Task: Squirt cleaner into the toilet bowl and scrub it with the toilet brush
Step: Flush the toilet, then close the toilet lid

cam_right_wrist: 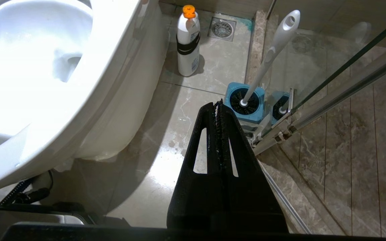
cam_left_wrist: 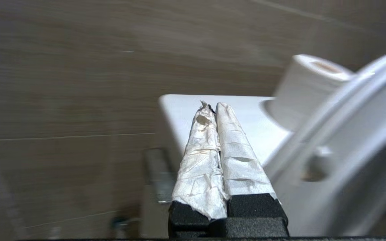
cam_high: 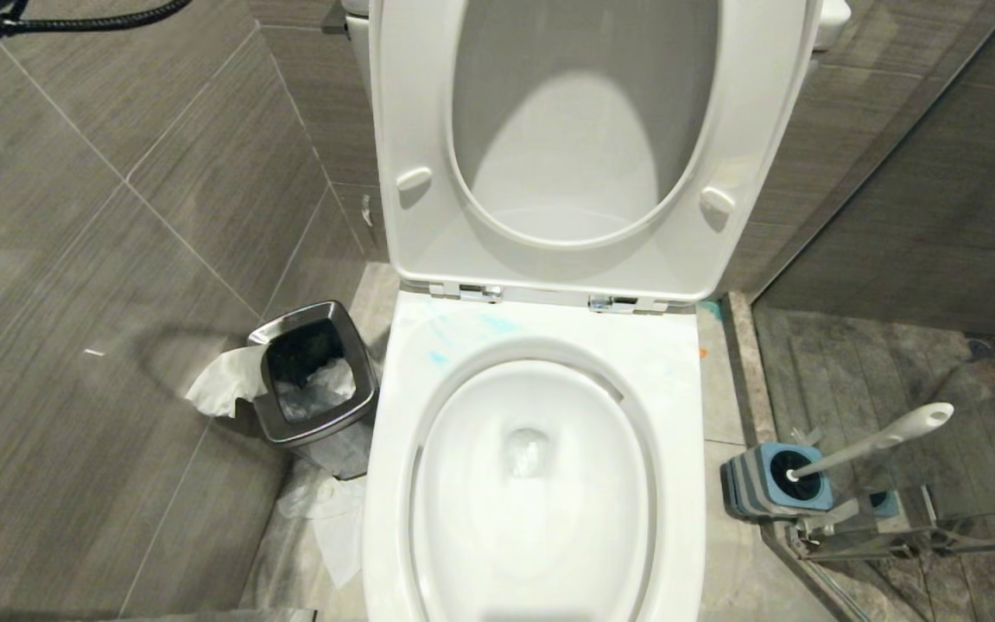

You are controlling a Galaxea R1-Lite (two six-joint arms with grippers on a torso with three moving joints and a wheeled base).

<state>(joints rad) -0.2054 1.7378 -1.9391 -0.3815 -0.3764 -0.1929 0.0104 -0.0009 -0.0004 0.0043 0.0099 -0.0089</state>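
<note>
The glossy white ceramic toilet bowl (cam_high: 532, 510) stands open, its white seat and lid (cam_high: 584, 147) tipped back against the tank so the basin is free to work in; thin turquoise smears of cleaner (cam_high: 497, 325) lie on the back rim of the bowl just below the hinges, and the water in the bottom looks clear rather than tinted, so the squirting step seems barely begun. The long white-grey toilet brush (cam_right_wrist: 270, 55) stands untouched in its squat blue-and-grey square holder (cam_right_wrist: 245, 102) on the floor beside the bowl's right flank, against the glass shower partition (cam_right_wrist: 347, 67) — leaning toward the shower, handle up and easy to take. A white plastic bottle with an orange cap and a black band (cam_right_wrist: 188, 42), probably the cleaner, stands upright on the tiles near the back wall, between the toilet's base and a floor drain. The right gripper (cam_right_wrist: 219, 107) hangs low over the floor just short of the holder, clenched on nothing. The left gripper (cam_left_wrist: 213, 108), its fingers wrapped in white tape, is likewise pressed together and empty, raised by the tank top, where a roll of toilet paper (cam_left_wrist: 307, 87) sits. A small square steel waste bin (cam_high: 316, 371) stands at the bowl's left.
</note>
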